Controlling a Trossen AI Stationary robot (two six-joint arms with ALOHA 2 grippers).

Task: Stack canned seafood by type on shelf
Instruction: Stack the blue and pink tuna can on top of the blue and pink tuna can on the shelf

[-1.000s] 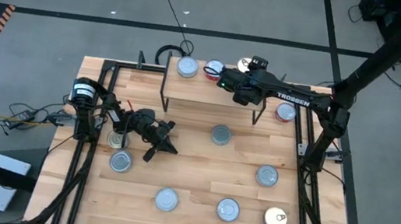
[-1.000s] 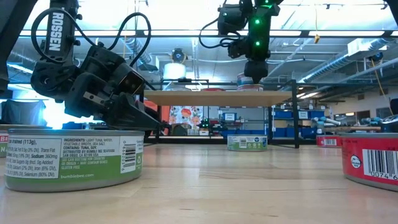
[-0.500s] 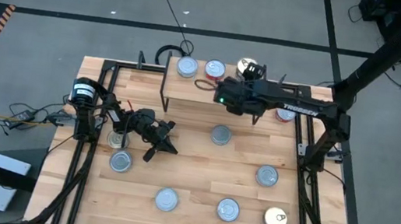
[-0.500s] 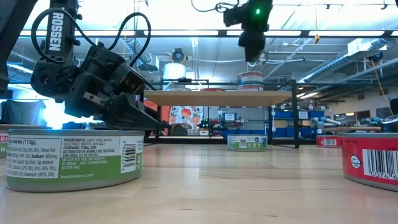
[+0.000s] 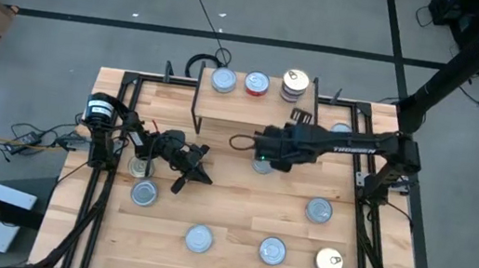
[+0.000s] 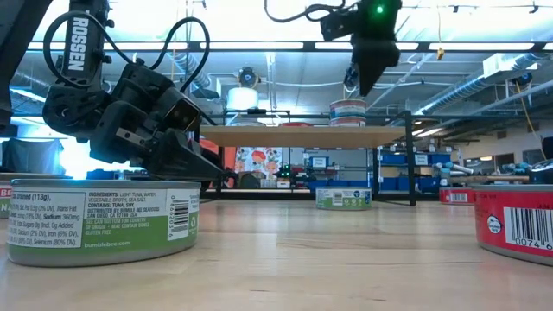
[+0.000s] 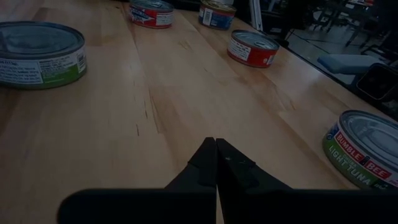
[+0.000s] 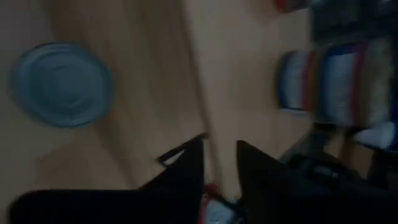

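Observation:
The shelf [image 5: 224,111] stands at the table's far side. On it are a silver-blue tin [image 5: 223,80], a red-sided tin [image 5: 256,84] and a small stack with a gold top [image 5: 294,83]. More canned seafood lies on the tabletop, among it a silver-blue tin [image 5: 260,165] half hidden under my right arm. My right gripper [image 5: 287,134] hovers above the shelf's near edge, its fingers [image 8: 189,165] a little apart with nothing between them. My left gripper [image 5: 199,162] lies shut at the table's left, its fingers [image 7: 208,158] just over the wood.
Loose tins lie on the near half: silver-blue ones [image 5: 318,210], [image 5: 272,249], [image 5: 199,237], a gold-topped one [image 5: 330,261], and two beside the left arm [image 5: 145,193]. A red tin [image 5: 341,131] sits at the far right. Black frame rails [image 5: 117,136] border the table.
My right gripper has moved away from the stack on the shelf's far right toward the table's near edge, ending above the shelf's near edge. The stack stays standing on the shelf.

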